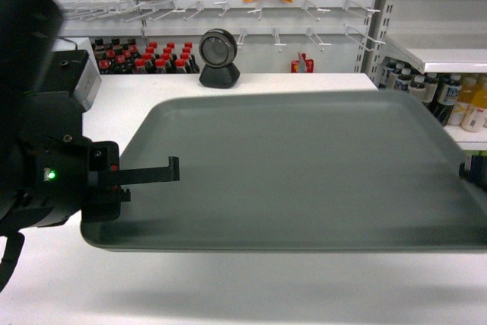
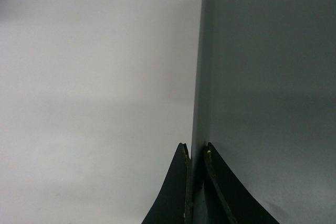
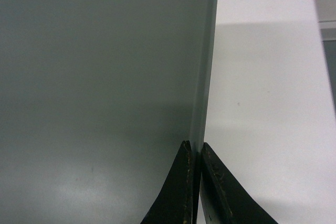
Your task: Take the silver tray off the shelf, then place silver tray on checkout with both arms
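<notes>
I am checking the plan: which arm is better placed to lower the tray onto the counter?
Neither alone. The left gripper and the right gripper each pinch one end rim of the silver tray above the checkout, so both should lower together.

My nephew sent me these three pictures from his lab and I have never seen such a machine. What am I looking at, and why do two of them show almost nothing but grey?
It is a wheeled robot with two black arms. The wide picture comes from a camera on its body, looking forward into a shop. The silver tray is held over the white checkout; its shadow below suggests it is not yet down. The left gripper pinches the tray's left rim. The right gripper is barely visible at the wide picture's right edge. The two grey pictures come from cameras on the wrists, so close that the tray fills about half of each; each shows two dark fingers closed on the rim. Behind stand a small black scanner and bottles.
</notes>
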You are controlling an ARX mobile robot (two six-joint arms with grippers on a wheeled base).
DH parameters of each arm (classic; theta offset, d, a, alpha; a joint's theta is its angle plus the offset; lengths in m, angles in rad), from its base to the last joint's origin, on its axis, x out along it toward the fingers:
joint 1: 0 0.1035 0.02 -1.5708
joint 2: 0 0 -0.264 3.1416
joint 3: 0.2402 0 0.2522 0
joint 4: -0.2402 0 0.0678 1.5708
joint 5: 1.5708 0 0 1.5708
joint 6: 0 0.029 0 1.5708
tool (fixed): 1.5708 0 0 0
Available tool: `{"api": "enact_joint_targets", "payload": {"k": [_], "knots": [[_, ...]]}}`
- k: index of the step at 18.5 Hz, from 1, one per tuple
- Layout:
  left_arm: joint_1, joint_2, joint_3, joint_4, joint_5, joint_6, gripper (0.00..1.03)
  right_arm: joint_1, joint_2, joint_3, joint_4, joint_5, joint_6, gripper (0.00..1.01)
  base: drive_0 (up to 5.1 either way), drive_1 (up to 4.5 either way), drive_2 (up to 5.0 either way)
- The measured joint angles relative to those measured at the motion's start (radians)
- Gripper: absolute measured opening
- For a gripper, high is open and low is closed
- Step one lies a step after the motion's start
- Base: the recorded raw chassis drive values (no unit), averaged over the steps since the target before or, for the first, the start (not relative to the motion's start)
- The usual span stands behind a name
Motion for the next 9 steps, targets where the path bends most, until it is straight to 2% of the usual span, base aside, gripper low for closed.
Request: {"api": "enact_joint_targets", "payload": {"k": [1, 2, 3, 5, 9], "knots": [[-0.001, 0.009, 0.038, -0.071, -0.047, -0.016, 0.04, 0.001, 0.023, 0.034, -0.045, -0.050, -0.030, 0.02, 0.0, 0.00, 0.0], [0.011, 0.020, 0.066, -0.088, -0.061, -0.029, 0.04, -0.005, 0.069, 0.094, -0.080, -0.111, -0.062, 0.03, 0.0, 0.00, 0.0], [0.039, 0.038, 0.101, -0.086, -0.056, -0.032, 0.04, -0.005, 0.124, 0.159, -0.080, -0.145, -0.094, 0.03, 0.0, 0.00, 0.0], [0.099, 0.093, 0.173, -0.037, -0.014, -0.022, 0.04, 0.003, 0.222, 0.294, -0.086, -0.169, -0.114, 0.03, 0.0, 0.00, 0.0], [0.194, 0.261, 0.293, 0.055, 0.075, 0.039, 0.04, 0.037, 0.465, 0.554, -0.132, -0.171, -0.121, 0.03, 0.0, 0.00, 0.0]]}}
